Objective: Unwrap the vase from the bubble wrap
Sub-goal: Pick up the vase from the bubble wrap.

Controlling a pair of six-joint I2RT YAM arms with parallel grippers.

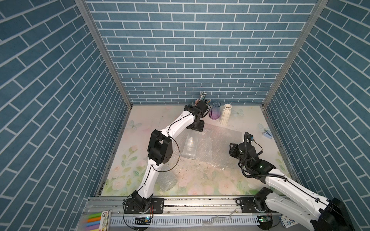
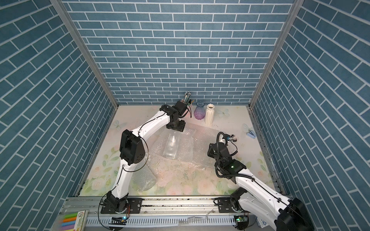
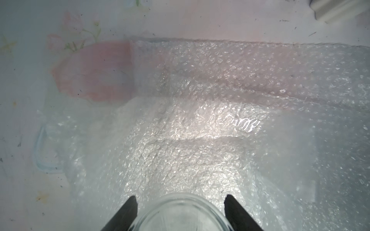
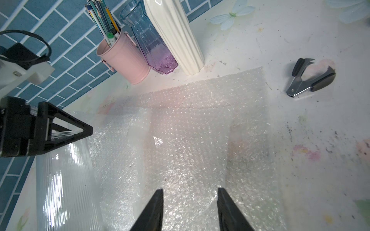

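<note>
Our left hand (image 3: 180, 198) straddling the vase (image 1: 190, 147), grip unclear; our right hand (image 4: 190, 191) gaping beside it, over bubble wrap (image 4: 190, 130).

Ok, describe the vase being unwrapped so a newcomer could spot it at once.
Find the blue brick back wall, then the bubble wrap spread on the table before it. The clear vase lies on that wrap. Unlike the purple vase and white vase standing upright by the wall, it is colourless ribbed glass, on its side.

Pink cup (image 4: 124, 60), purple vase (image 4: 158, 58), white vase (image 4: 176, 36); perhaps a staple remover (image 4: 308, 80).
</note>
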